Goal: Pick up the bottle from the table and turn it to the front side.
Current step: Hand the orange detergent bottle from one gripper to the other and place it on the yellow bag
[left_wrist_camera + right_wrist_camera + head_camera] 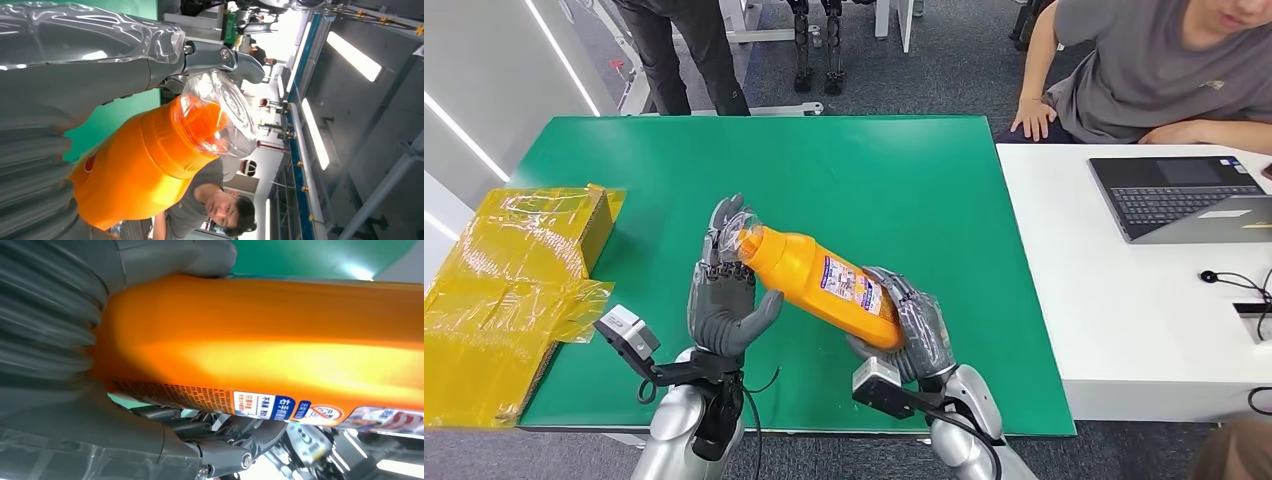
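The right hand [904, 325] is wrapped around the lower body of the orange bottle [824, 285], fingers curled over the far side and the thumb underneath, holding it clear above the green surface [904, 170]. In the right wrist view the thick grey thumb [175, 255] presses flat against the bottle [260, 340], and the darker fingers [220, 450] close in on the opposite face just beside the printed label strip.

The bottle lies tilted, base low in the right hand, neck rising toward the left hand [724, 290]. Its label [854, 287] faces up toward the head camera. The clear cap [746, 232] sits right against the left hand's upper fingers; the left thumb is spread out below the bottle's shoulder. From the left wrist view the clear cap [225, 115] touches a dark finger [225, 57], with the orange shoulder [145, 165] close to the palm. The left hand [75, 65] cups the cap end, fingers apart, not closed on it.

Further out, a box wrapped in yellow film [509, 290] sits at the left edge of the green surface. To the right stands a white surface [1114, 310] carrying an open laptop [1184, 195] and a black cable [1234, 283]. A person in a grey shirt [1154, 70] sits behind it, one hand down near the green surface's far corner. Another person's dark trouser legs [679, 50] stand beyond the far edge.
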`<state>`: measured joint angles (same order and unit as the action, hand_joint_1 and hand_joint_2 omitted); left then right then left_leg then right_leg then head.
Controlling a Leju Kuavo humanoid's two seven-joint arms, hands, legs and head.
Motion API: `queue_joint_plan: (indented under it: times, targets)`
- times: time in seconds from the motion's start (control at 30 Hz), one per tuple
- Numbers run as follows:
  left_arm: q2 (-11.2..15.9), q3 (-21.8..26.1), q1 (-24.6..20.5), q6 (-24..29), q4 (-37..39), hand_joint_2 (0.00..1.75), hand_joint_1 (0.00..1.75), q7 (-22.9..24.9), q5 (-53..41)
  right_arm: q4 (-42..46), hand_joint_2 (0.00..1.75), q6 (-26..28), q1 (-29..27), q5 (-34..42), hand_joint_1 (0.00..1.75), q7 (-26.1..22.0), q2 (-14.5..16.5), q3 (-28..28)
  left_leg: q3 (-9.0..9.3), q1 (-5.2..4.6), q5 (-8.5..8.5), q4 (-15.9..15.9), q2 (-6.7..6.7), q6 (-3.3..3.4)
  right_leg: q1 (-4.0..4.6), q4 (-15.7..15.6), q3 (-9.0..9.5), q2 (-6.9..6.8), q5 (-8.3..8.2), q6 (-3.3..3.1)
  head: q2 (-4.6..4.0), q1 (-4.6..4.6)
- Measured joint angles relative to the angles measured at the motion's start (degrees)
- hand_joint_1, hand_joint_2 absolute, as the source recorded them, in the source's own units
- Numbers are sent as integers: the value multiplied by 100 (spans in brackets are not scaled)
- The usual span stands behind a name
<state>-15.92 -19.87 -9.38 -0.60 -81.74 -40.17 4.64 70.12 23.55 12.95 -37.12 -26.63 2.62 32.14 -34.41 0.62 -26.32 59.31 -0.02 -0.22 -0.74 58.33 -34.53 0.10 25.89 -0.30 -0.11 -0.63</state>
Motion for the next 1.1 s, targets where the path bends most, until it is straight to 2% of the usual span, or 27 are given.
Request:
queue_joint_plan:
  times: [0.23,0.47,1.1]
  targets:
    - [-10,2,-54,-60,159,175,0,0,-35,-318,175,-474,151,-263,175,237,41,17,-2,0,0,0,0,0,0,-1,-2,0,0,0,0,0]
    - [-21,7,-100,-136,298,175,0,0,-35,-451,175,-616,206,-373,175,278,71,17,-1,0,0,0,0,0,0,0,-3,0,0,0,0,0]
    - [-68,18,-283,-325,549,175,0,-7,-92,-379,175,-824,156,-566,175,-151,122,82,-1,1,0,0,0,0,1,0,-3,1,0,-1,0,0]
